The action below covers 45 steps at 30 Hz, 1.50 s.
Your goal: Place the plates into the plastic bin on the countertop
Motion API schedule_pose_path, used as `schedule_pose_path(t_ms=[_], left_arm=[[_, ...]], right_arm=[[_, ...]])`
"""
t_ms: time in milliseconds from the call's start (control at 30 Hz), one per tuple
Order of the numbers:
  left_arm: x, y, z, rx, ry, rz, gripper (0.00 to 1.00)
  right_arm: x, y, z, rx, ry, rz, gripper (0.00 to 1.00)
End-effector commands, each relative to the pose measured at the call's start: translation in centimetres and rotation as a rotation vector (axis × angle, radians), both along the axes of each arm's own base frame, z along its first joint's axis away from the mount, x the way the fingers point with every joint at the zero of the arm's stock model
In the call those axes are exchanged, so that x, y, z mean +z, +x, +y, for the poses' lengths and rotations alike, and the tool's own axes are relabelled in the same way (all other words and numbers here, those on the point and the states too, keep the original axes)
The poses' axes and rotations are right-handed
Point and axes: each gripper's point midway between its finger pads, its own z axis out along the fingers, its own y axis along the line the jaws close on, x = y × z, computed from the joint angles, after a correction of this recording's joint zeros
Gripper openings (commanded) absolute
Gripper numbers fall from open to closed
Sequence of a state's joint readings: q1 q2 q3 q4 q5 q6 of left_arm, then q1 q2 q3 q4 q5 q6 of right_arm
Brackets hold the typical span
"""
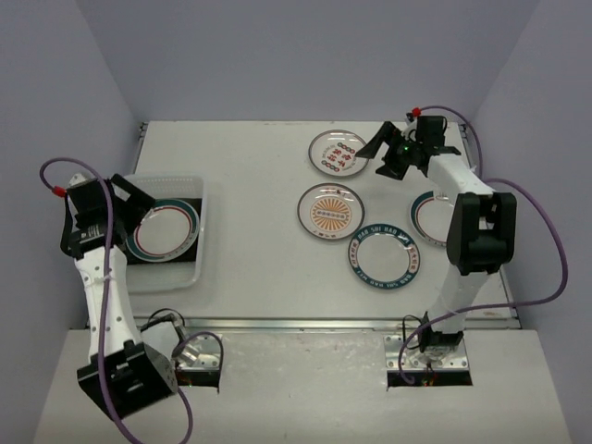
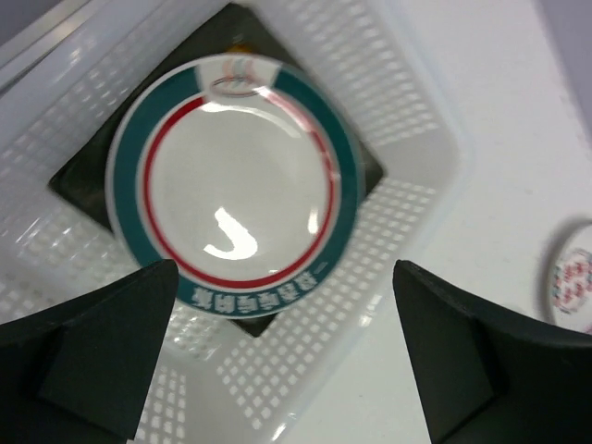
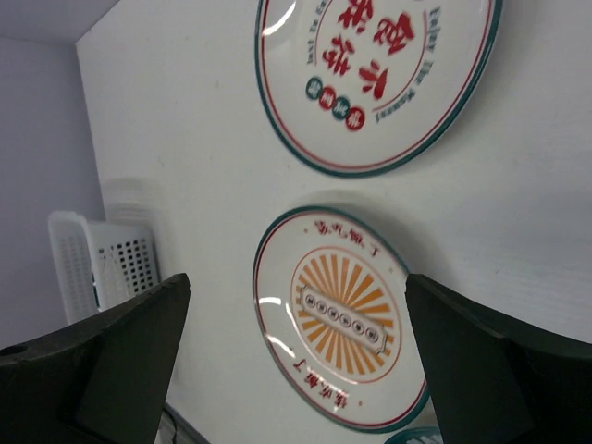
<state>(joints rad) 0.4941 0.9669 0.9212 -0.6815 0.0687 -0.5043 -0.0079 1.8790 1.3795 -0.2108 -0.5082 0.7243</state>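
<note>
1 round white plate (image 2: 231,180), teal band, red ring, in perforated bin (image 2: 398,111); left gripper (image 2: 285,273), right gripper (image 3: 298,282) spread apart.

Five round plates (image 1: 330,210), one square plate (image 2: 79,180), one bin (image 1: 166,276)

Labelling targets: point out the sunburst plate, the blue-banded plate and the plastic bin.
sunburst plate (image 1: 330,210), top view, orange centre.
blue-banded plate (image 1: 385,257), top view, white centre.
plastic bin (image 1: 172,277), top view, near wall.
</note>
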Motion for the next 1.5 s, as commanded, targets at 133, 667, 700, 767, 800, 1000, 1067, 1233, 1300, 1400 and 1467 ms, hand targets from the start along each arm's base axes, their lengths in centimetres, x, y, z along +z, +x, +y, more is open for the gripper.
schedule_pose_path(t_ms=[133,667,700,767,800,1000,1067,1233,1300,1400,1467], left_arm=[[8.3,1.2,-11.8,-0.570,-0.021,-0.410,1.00],[8.0,2.5,-13.8,-0.697,-0.016,-0.417,1.00],[7.8,2.6,-14.0,-0.706,-0.022,-0.417,1.00],[6.4,3.5,-14.3,-0.732,-0.066,-0.378,1.00],[6.0,3.8,-14.5,-0.742,-0.087,-0.365,1.00],[5.5,4.9,-15.3,-0.776,-0.126,-0.363,1.00],[5.4,5.0,-15.6,-0.780,-0.134,-0.367,1.00],[5.4,5.0,-15.7,-0.784,-0.129,-0.376,1.00],[5.8,5.2,-15.9,-0.793,-0.133,-0.384,1.00],[6.6,6.2,-17.7,-0.832,-0.168,-0.411,1.00],[7.1,7.4,-18.8,-0.843,-0.165,-0.416,1.00]], right_arm=[[-4.3,9.9,-6.0,-0.087,-0.085,0.023,0.93],[-14.1,11.6,-1.8,0.017,0.151,0.168,0.17],[-14.3,11.6,-1.5,0.017,0.163,0.173,0.14],[-14.0,11.7,-1.1,0.009,0.209,0.179,0.14],[-13.6,11.9,-0.9,0.010,0.221,0.170,0.15],[-11.1,12.6,0.0,0.015,0.324,0.141,0.22],[-11.4,12.8,0.3,0.013,0.343,0.146,0.21],[-12.3,12.5,0.7,-0.008,0.367,0.166,0.02],[-10.6,12.4,1.0,-0.005,0.398,0.130,0.00],[-5.8,12.6,1.8,0.032,0.501,0.018,0.00],[-0.9,12.3,2.4,0.097,0.543,-0.102,0.00]])
